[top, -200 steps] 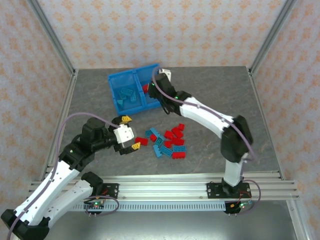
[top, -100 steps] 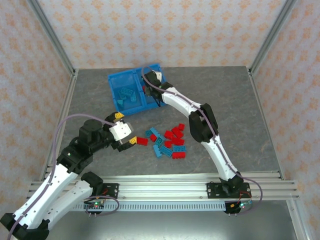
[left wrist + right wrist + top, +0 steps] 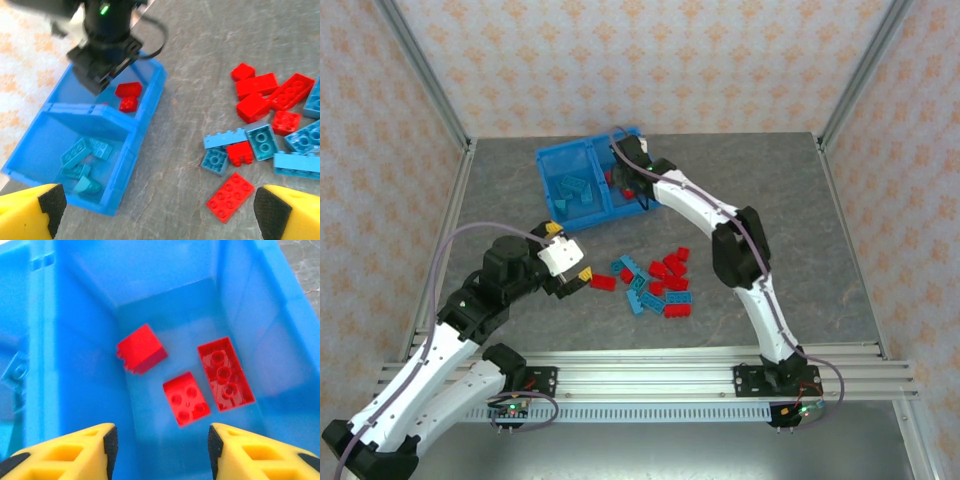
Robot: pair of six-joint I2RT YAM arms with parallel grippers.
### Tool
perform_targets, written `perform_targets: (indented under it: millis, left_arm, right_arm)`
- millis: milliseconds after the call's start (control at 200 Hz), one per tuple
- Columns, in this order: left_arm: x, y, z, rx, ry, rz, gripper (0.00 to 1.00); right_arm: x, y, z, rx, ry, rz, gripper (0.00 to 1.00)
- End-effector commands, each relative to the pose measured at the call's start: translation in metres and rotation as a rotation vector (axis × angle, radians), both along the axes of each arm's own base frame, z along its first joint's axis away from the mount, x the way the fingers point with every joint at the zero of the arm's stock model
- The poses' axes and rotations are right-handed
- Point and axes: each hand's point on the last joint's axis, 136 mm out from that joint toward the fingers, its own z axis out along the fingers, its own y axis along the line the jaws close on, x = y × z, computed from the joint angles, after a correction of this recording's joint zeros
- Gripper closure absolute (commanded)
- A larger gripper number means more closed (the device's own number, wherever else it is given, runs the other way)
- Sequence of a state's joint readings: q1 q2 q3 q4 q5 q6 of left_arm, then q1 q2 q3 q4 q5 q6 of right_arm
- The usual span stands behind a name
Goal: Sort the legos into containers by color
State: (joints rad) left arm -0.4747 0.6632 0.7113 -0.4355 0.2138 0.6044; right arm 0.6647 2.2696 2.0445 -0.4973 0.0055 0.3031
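the left gripper point(image 3: 570, 252) hovers above the grey table point(image 3: 800, 200), yellow fingers spread wide and empty. the blue bin point(image 3: 552, 160) holds teal legos point(image 3: 82, 160) in its left compartment and three red legos point(image 3: 186, 399) in its right, where the right gripper point(image 3: 161, 442) hangs, fingers parted, gripping nothing. in front of that, loose legos point(image 3: 655, 283), red and teal mixed, lie on the table near the bin.
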Motion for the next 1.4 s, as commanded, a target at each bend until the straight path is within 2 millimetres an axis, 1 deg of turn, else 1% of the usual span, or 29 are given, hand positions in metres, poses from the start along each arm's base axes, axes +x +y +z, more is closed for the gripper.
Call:
perform_targets:
  millis: [0,10,35,50,110,165,175,185,235,245,250,290,315,325,350,430,485,571,576,631,641,711,801,901,1046,1141,1211,1336,1396]
  left_arm:
    - [0.024,0.042,0.011,-0.023,-0.052,0.277,0.00]
    - [0.025,0.046,0.012,-0.026,-0.056,0.299,0.00]
    - [0.029,0.055,0.013,-0.049,-0.059,0.353,0.00]
    - [0.030,0.060,0.014,-0.065,-0.059,0.381,0.00]
    - [0.037,0.078,0.019,-0.134,-0.068,0.477,0.00]
    - [0.040,0.086,0.023,-0.186,-0.072,0.521,0.00]
    - [0.041,0.087,0.024,-0.193,-0.073,0.527,0.00]
    - [0.042,0.088,0.024,-0.198,-0.070,0.533,0.00]
    - [0.046,0.093,0.023,-0.219,-0.057,0.565,0.00]
    - [0.046,0.094,0.022,-0.221,-0.053,0.571,0.00]
    - [0.047,0.095,0.021,-0.223,-0.050,0.576,0.00]
    - [0.052,0.099,0.018,-0.232,-0.032,0.609,0.00]
    - [0.056,0.102,0.014,-0.243,-0.014,0.639,0.00]
    - [0.057,0.104,0.013,-0.248,-0.006,0.653,0.00]
    - [0.060,0.108,0.009,-0.262,0.018,0.691,0.00]
    - [0.068,0.119,0.004,-0.313,0.092,0.787,0.00]
    - [0.073,0.127,0.003,-0.341,0.129,0.853,0.00]
    - [0.080,0.133,-0.002,-0.366,0.197,0.913,0.00]
    - [0.080,0.133,-0.001,-0.370,0.198,0.915,0.00]
    - [0.083,0.136,-0.006,-0.374,0.231,0.944,0.00]
    - [0.083,0.137,-0.006,-0.374,0.234,0.950,0.00]
    - [0.084,0.141,-0.011,-0.379,0.254,0.986,0.00]
    - [0.086,0.141,-0.018,-0.383,0.277,0.993,0.00]
    - [0.087,0.138,-0.024,-0.371,0.301,0.983,0.00]
    - [0.087,0.124,-0.027,-0.324,0.329,0.862,0.00]
    - [0.085,0.115,-0.028,-0.329,0.336,0.802,0.00]
    - [0.084,0.113,-0.029,-0.334,0.334,0.788,0.00]
    - [0.083,0.115,-0.028,-0.329,0.329,0.795,0.00]
    - [0.083,0.114,-0.027,-0.331,0.327,0.792,0.00]
  right_arm:
    - [-0.040,0.005,0.053,0.043,-0.122,0.206,0.47]
    - [-0.047,0.004,0.054,0.044,-0.130,0.229,0.47]
    - [-0.056,0.005,0.056,0.042,-0.141,0.265,0.47]
    - [-0.067,0.003,0.050,0.034,-0.135,0.302,0.47]
    - [-0.103,0.006,0.041,0.026,-0.127,0.441,0.47]
    - [-0.135,0.009,0.031,0.010,-0.106,0.550,0.47]
    - [-0.138,0.009,0.031,0.006,-0.107,0.559,0.47]
    - [-0.146,0.010,0.029,-0.001,-0.103,0.582,0.47]
    - [-0.171,0.012,0.019,-0.028,-0.072,0.648,0.48]
    - [-0.173,0.013,0.019,-0.030,-0.072,0.654,0.48]
    - [-0.178,0.014,0.017,-0.030,-0.064,0.667,0.48]
    - [-0.196,0.020,0.010,-0.025,-0.029,0.720,0.48]
    - [-0.202,0.022,0.008,-0.021,-0.017,0.739,0.48]
    - [-0.210,0.026,0.006,-0.014,0.000,0.764,0.48]
    - [-0.220,0.031,0.003,-0.004,0.020,0.797,0.48]
    - [-0.239,0.046,-0.005,0.013,0.066,0.868,0.46]
    - [-0.244,0.053,-0.010,0.006,0.089,0.898,0.44]
    - [-0.242,0.057,-0.023,-0.046,0.131,0.924,0.42]
    - [-0.243,0.056,-0.027,-0.056,0.146,0.929,0.42]
    - [-0.241,0.058,-0.036,-0.095,0.186,0.941,0.42]
    - [-0.241,0.058,-0.042,-0.112,0.206,0.942,0.42]
    - [-0.244,0.061,-0.057,-0.164,0.259,0.965,0.41]
    - [-0.249,0.068,-0.070,-0.193,0.276,0.987,0.41]
    - [-0.252,0.071,-0.078,-0.201,0.299,0.992,0.41]
    - [-0.249,0.063,-0.096,-0.265,0.330,0.962,0.41]
    - [-0.249,0.060,-0.102,-0.279,0.342,0.958,0.42]
    - [-0.253,0.058,-0.110,-0.309,0.354,0.966,0.41]
    - [-0.262,0.046,-0.127,-0.482,0.354,0.986,0.41]
    - [-0.264,0.042,-0.133,-0.525,0.357,0.984,0.43]
